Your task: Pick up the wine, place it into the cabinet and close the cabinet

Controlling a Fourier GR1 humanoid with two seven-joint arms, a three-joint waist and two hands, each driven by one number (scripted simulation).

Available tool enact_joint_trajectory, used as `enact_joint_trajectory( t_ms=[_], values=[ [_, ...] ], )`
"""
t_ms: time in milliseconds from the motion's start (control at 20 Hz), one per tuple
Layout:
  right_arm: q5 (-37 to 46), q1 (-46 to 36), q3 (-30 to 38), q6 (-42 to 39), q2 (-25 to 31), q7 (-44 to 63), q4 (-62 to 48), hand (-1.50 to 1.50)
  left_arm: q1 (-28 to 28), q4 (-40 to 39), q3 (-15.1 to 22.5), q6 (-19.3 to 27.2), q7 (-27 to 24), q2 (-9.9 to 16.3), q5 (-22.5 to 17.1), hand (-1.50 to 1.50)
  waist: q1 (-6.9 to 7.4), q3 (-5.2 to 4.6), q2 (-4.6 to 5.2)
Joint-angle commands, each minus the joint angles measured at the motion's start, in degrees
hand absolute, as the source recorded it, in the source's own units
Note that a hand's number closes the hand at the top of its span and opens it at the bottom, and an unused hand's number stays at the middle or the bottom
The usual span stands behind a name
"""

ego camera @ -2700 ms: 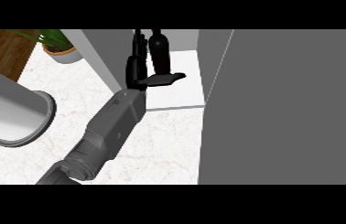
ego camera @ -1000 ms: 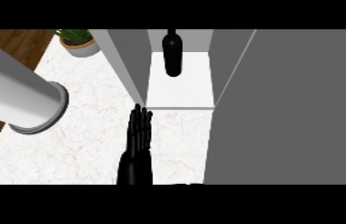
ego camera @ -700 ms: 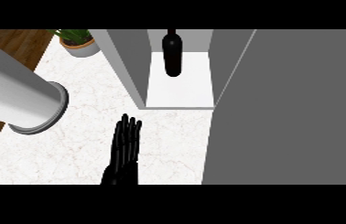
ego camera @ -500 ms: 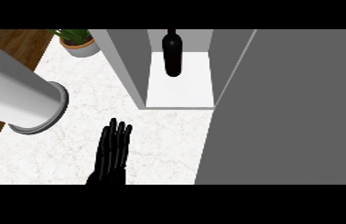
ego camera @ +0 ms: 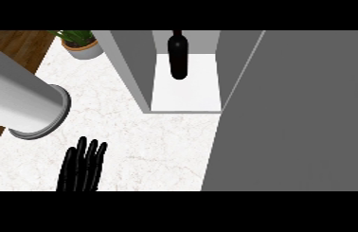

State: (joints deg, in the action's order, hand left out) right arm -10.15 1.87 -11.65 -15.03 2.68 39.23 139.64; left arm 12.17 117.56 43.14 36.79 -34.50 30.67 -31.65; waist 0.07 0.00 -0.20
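Observation:
The wine bottle, dark and slim, stands upright on the white floor of the cabinet, towards its back, with nothing touching it. The cabinet's grey door stands open and fills the right side of the view. My left hand lies low at the lower left over the marble counter, open with fingers straight and pointing up the view, well away from the bottle and the cabinet. It holds nothing. My right hand does not show.
A large grey cylinder lies at the left edge, close above my left hand. A potted plant stands at the back left beside the cabinet's grey side wall. Wooden floor shows past the counter's edge.
My left hand has let go of the bottle inside the cabinet and drawn back down and to the left, to the lower edge. The bottle stays standing in the cabinet.

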Motion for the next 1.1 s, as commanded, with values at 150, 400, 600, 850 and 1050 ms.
enact_joint_trajectory(
  t_ms=[150, 400, 600, 850, 1050],
  values=[
    [-9.0, 3.9, -6.6, 1.7, -1.7, 9.0, 8.6, 1.50, 1.8, 3.9, -10.3, -4.4, 1.3, 5.3, -5.5, -1.50, -0.03, -0.03, -0.01],
    [-4.3, 3.6, -16.6, -0.6, -1.7, 8.2, 9.6, 1.50, 7.5, 6.1, -15.5, -8.7, -1.3, 8.0, -9.0, -1.50, 0.62, -0.09, -0.27],
    [1.0, 6.2, -25.9, 0.0, -2.7, 4.7, 7.5, 1.50, 9.5, 3.6, -24.5, -16.3, -1.1, 11.3, -15.6, -1.50, 0.10, -0.10, -0.29],
    [6.9, 4.2, -34.0, 4.5, -2.7, 4.7, 7.8, 1.50, 13.5, 2.5, -28.0, -18.5, -1.7, 12.4, -15.7, -1.50, 0.13, -0.10, -0.34],
    [13.3, 1.7, -43.5, 12.8, -2.7, 2.3, 2.5, 1.50, 15.3, 4.3, -33.1, -22.2, -0.2, 15.1, -19.0, -1.50, 0.33, -0.11, -0.45]
  ],
)
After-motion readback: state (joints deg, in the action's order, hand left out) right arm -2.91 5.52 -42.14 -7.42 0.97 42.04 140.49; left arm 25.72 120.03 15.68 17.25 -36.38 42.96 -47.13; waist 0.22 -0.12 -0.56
